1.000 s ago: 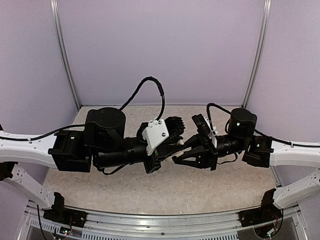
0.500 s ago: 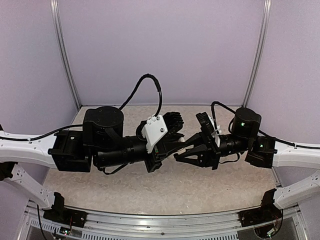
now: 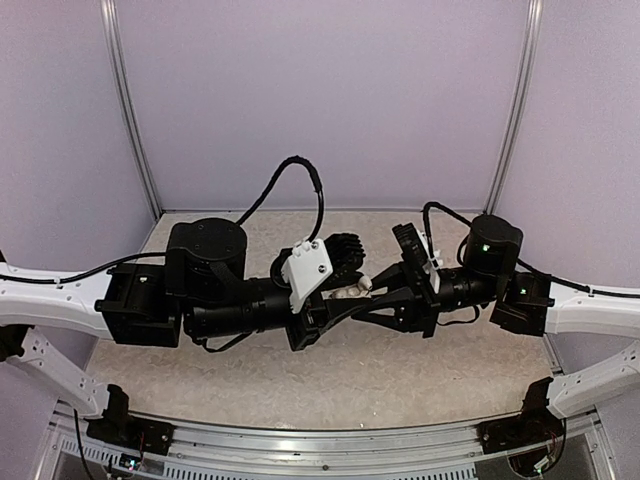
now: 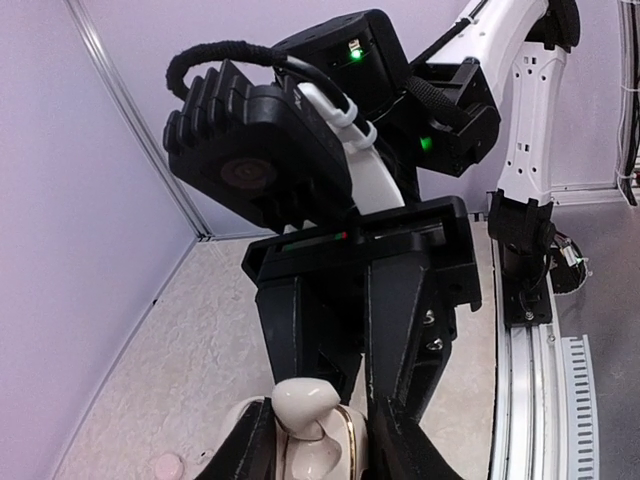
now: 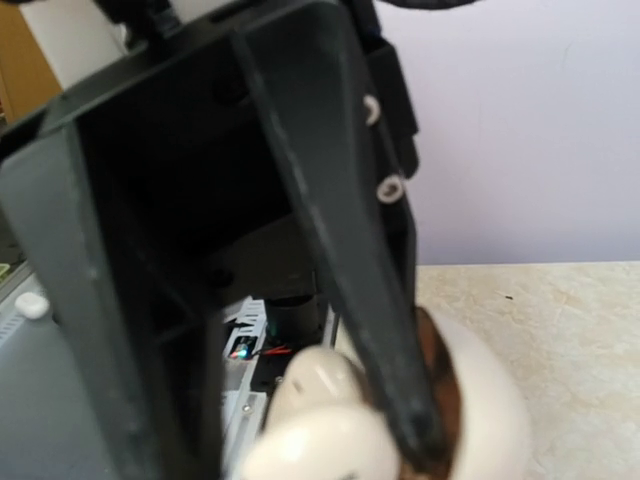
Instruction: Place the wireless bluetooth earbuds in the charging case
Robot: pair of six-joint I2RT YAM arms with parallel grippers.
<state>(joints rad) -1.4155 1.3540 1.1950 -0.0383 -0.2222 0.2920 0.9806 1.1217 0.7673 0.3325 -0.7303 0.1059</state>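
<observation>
Mid-insertion, by my reading. The case [image 4: 322,445] is up off the counter [image 3: 420,370], pinched by the right hand as the two fingers of the left hand [image 4: 322,465] open. The right hand [image 3: 368,303] holds it from the right, jaws pinched narrow. Whether an earbud also sits between them I cannot tell. A rounded cream lump [image 4: 305,400] rests at the case's top: earbud or lid, unclear. No earbud can be confirmed seated, as the wells are hidden. The case is glossy cream plastic, rounded, with a gilt-brown rim. The hands are matte black and angular. The counter is pale and speckled like stone.
</observation>
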